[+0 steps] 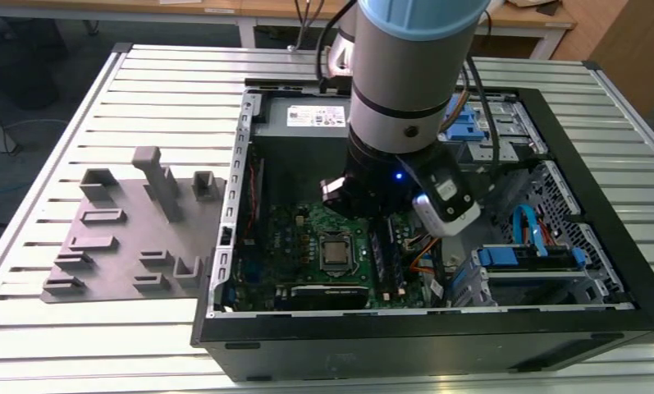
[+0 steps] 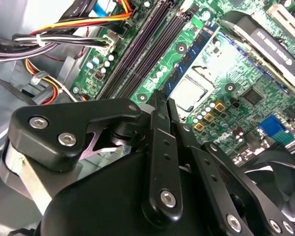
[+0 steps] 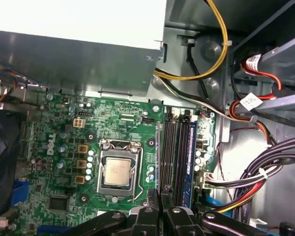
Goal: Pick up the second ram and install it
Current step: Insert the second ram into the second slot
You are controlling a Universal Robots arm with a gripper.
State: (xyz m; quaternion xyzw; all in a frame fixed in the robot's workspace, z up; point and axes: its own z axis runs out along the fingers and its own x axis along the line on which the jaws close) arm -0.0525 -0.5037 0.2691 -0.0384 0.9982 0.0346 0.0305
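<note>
The tool [image 2: 164, 102] is clenched, apparently on the second ram [image 2: 189, 61]; the stick projects straight ahead of the tool, long axis parallel to the memory slots [image 3: 176, 152]; the slots lie close below, between processor [image 3: 117, 172] and cable bundle [image 3: 265, 169].

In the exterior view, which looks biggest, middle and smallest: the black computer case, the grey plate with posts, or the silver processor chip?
Largest: black computer case.
Then: grey plate with posts.
Smallest: silver processor chip.
</note>
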